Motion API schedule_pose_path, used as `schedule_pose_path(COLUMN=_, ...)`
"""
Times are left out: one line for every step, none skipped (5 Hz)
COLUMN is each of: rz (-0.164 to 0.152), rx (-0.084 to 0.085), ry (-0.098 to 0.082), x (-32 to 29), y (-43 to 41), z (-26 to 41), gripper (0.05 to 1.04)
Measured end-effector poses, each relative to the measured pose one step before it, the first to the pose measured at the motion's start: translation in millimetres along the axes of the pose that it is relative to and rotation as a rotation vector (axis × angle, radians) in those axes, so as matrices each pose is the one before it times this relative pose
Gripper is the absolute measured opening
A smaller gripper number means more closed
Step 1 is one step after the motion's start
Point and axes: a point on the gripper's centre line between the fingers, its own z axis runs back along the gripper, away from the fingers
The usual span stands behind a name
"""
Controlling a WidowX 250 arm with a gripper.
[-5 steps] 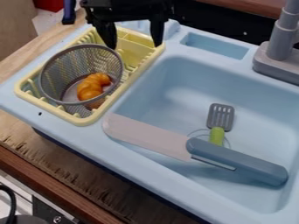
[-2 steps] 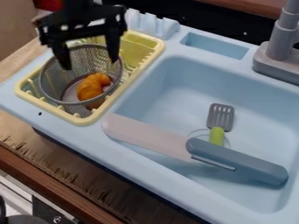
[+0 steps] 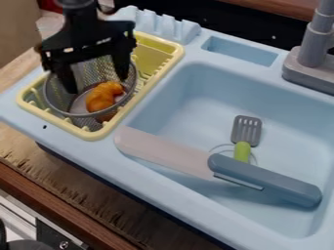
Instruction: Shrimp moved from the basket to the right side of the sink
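Camera view: the claw [image 3: 96,84] hangs released, spread wide, near the orange shrimp [image 3: 101,99] in the mesh basket [image 3: 83,115].

Sink [image 3: 189,105] and all around it: no readable text, labels, brands, numbers or signs
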Motion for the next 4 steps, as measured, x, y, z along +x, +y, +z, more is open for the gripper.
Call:
schedule_pose_path(rz=0.0272, rx=0.0085, ry=0.0021, x=-5.57, y=4.31, z=-8.89, gripper=1.0)
schedule_pose_path(rz=0.0649, rx=-0.0236, ry=-0.0034, x=4.77, y=2.72, z=-2.03, gripper=1.0)
schedule_pose_path(rz=0.0459, rx=0.0175, ry=-0.0526, x=-7.97, y=3.25, z=-14.21, gripper=1.0)
schedule_pose_path(rz=0.023, rx=0.0079, ry=0.0055, x=-2.86, y=-1.48, z=-3.21, gripper=1.0)
